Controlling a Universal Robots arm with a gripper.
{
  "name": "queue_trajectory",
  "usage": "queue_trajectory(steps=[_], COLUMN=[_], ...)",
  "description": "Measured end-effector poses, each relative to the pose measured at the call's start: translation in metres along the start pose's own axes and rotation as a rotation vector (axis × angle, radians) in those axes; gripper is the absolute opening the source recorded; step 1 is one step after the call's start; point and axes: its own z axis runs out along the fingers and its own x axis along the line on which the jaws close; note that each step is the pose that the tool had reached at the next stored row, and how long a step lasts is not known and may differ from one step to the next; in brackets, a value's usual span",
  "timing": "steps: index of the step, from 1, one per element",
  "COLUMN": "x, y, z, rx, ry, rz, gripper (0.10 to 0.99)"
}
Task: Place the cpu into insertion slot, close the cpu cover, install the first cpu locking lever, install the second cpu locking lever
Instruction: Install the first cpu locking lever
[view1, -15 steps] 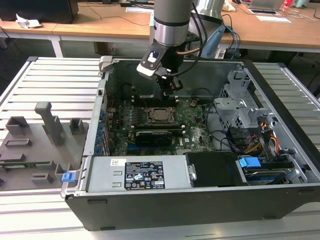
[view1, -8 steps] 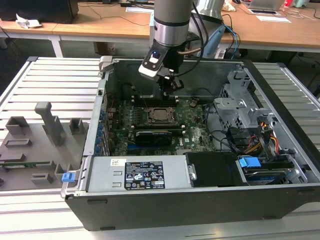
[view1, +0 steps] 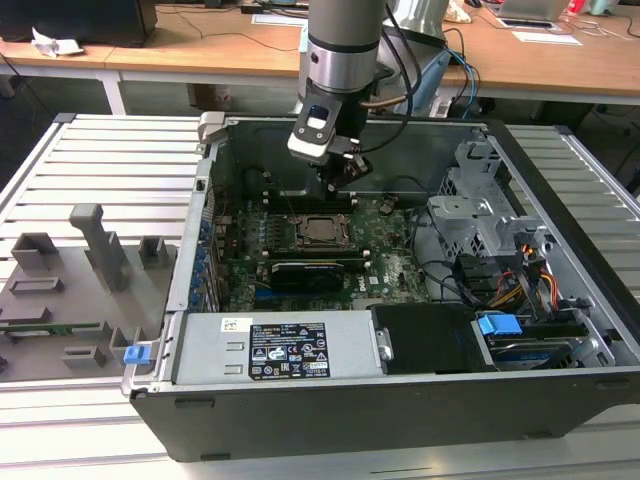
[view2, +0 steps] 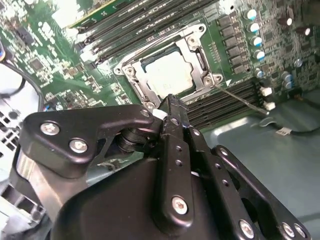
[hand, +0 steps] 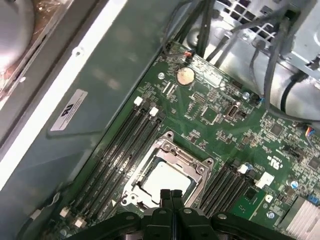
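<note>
Fingers (hand: 164, 196) of the black gripper (view2: 170, 100) are pressed together tip to tip, with nothing between them. Gripper hangs close over one edge of the square black insertion slot (view1: 297, 231) with its silvery rim, inside the open dark-grey metal computer case (view1: 400, 425). Small flat square silver-grey cpu (view2: 167, 74) sits in the slot. Its top face shows through the window of the thin silvery metal cpu cover (view2: 132, 77), which lies flat around it in both wrist views. In the second wrist view, a thin straight metal locking lever (view2: 240, 98) angles out from one socket corner across the long black memory slots (view2: 210, 107). Green circuit board (hand: 210, 100) surrounds the socket, and a round silver coin cell (hand: 186, 75) sits well apart from it.
</note>
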Motion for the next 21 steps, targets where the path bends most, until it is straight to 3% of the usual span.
queue_trajectory(steps=[9, 12, 21], x=[0.0, 0.0, 0.0], y=[0.0, 0.0, 0.0], z=[0.0, 0.0, 0.0], rx=[0.003, 0.005, 0.007], ry=[0.0061, 0.0089, 0.0139], rz=[-0.219, -0.323, -0.499], gripper=[0.106, 0.106, 0.106])
